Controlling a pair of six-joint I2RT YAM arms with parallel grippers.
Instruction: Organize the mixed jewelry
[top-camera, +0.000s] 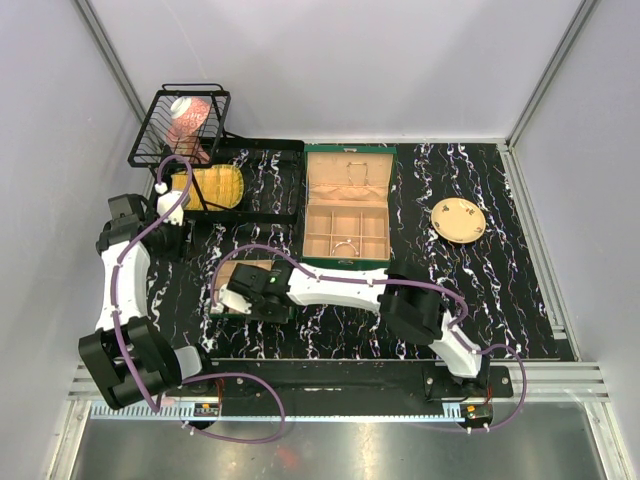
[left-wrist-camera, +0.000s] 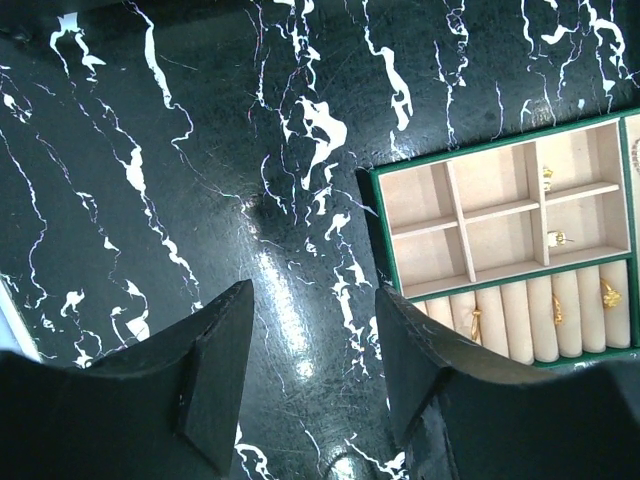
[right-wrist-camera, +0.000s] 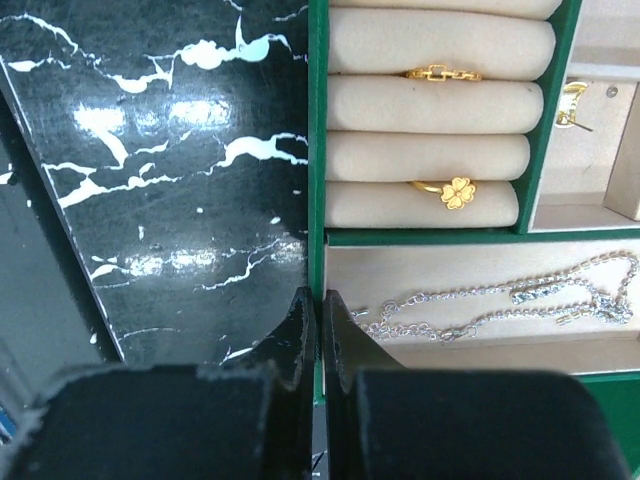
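My right gripper (right-wrist-camera: 320, 300) is shut on the green side wall of the jewelry tray (right-wrist-camera: 317, 150), one finger outside and one inside. A silver chain (right-wrist-camera: 500, 305) lies in the beige compartment beside it. A gold link ring (right-wrist-camera: 443, 73) and a gold clover ring (right-wrist-camera: 458, 192) sit in the ring rolls. In the top view the right gripper (top-camera: 223, 299) is at the tray (top-camera: 250, 268), left of the open green box (top-camera: 347, 160), which holds a slim bangle (top-camera: 345, 245). My left gripper (left-wrist-camera: 315, 300) is open and empty above the table, left of the tray (left-wrist-camera: 500, 143).
A round tan plate (top-camera: 458, 219) lies at the back right. A black wire basket (top-camera: 180, 125) with a pink thing and a black rack (top-camera: 255, 180) with a yellow thing stand at the back left. Grey walls close in the table.
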